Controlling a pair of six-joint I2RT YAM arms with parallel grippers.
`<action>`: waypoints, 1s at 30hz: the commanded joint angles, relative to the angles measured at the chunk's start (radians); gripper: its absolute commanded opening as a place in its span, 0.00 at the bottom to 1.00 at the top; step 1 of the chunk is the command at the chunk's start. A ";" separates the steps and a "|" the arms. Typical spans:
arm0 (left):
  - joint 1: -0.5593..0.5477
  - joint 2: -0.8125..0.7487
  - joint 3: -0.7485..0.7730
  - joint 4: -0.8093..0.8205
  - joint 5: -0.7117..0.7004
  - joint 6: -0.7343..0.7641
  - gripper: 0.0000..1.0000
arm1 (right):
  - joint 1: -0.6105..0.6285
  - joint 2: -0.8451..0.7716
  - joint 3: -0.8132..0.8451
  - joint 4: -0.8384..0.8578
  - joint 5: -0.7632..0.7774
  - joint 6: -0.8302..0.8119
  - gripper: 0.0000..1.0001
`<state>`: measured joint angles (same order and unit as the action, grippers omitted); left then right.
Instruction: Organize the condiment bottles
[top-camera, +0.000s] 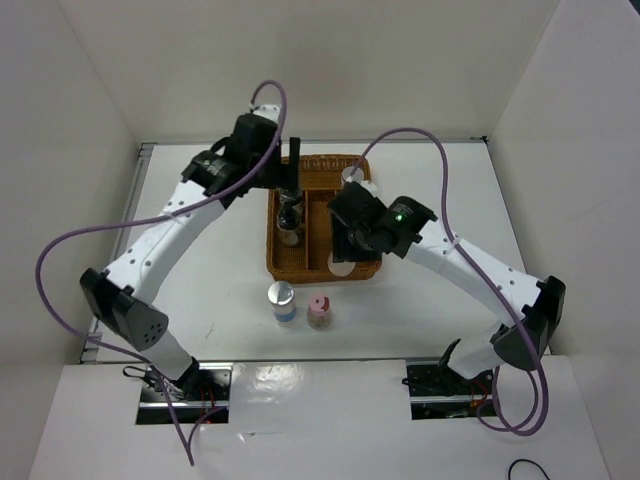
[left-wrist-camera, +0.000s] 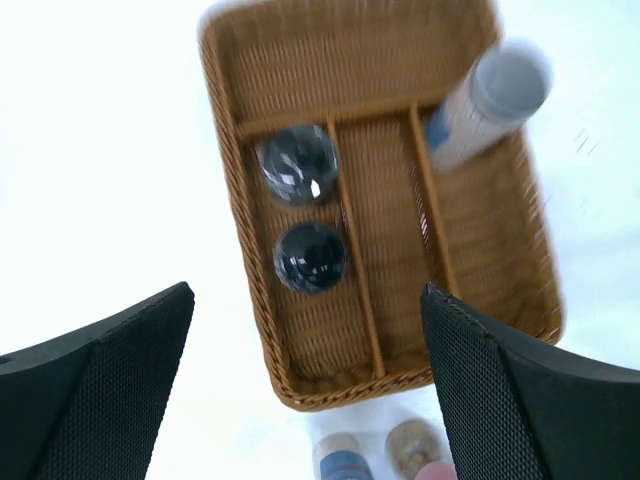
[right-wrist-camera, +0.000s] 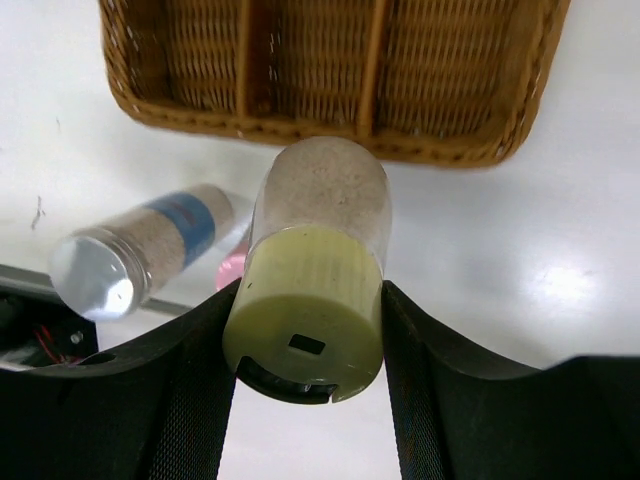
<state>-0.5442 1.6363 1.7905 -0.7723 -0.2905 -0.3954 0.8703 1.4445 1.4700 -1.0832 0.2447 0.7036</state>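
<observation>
My left gripper (left-wrist-camera: 307, 290) hangs over the tray (left-wrist-camera: 224, 140), jaws spread wide and holding nothing. From the wrist view it sits above the left compartment, where the black-cap bottles (left-wrist-camera: 310, 257) stand one behind the other. I read that as matching caps being grouped in one lane, with the left arm free for another pick.

On the table (top-camera: 200, 290), just in front of the tray's near rim, the loose silver bottle (top-camera: 281, 300) stands on the left and the pink bottle (top-camera: 319, 310) just beside it on the right. Both stand upright and neither is held. They look like the ones left to sort.

The middle compartment shows only wicker. In the right compartment, at the far end, the tray silver bottle (left-wrist-camera: 490, 100) leans against the divider. The loose silver one probably belongs beside it.

My right gripper (right-wrist-camera: 310, 290) is clamped on the yellow-green bottle (right-wrist-camera: 318, 230). The fingers (right-wrist-camera: 190, 380) press both sides of the cap, so the body points away from the wrist towards the tray's near rim. The overhead view puts it at the right end of that rim. I cannot tell whether it is over the wicker or just short of it. Gripping by the cap leaves the base free to go down into a narrow lane.
</observation>
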 joint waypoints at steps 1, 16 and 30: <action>0.027 -0.102 0.070 -0.024 -0.093 0.006 1.00 | -0.040 0.062 0.096 -0.012 0.074 -0.108 0.27; 0.136 -0.414 -0.181 -0.002 -0.079 -0.065 1.00 | -0.172 0.365 0.377 0.276 0.071 -0.369 0.27; 0.164 -0.494 -0.315 0.007 -0.038 -0.118 1.00 | -0.234 0.576 0.487 0.384 0.028 -0.431 0.27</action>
<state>-0.3870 1.1660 1.4822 -0.7925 -0.3542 -0.4839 0.6346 1.9930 1.9072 -0.7677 0.2726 0.3050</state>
